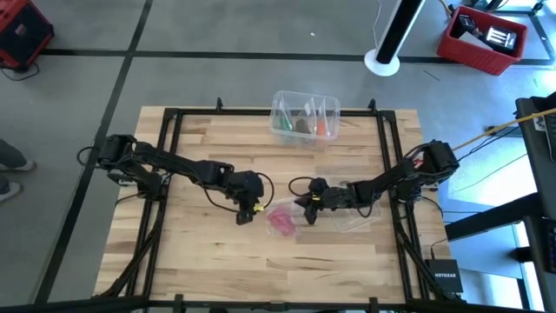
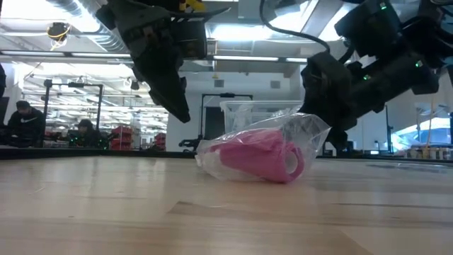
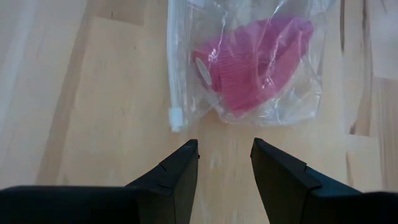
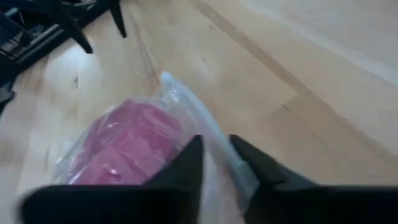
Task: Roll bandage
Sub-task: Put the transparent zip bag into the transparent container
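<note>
The right pincer (image 4: 214,158) pinches the wrapper (image 4: 205,134) at the bandage (image 1: 281,221)'s end; the open left pincer (image 3: 224,165) hovers opposite.

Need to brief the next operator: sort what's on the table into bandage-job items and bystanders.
Job:
- bandage, a pink roll inside the clear bag
- clear bag around it
- right hand, fingers at the bag's edge
- left hand, open, just short of the bag

Lying about:
- clear plastic box at the far edge
</note>
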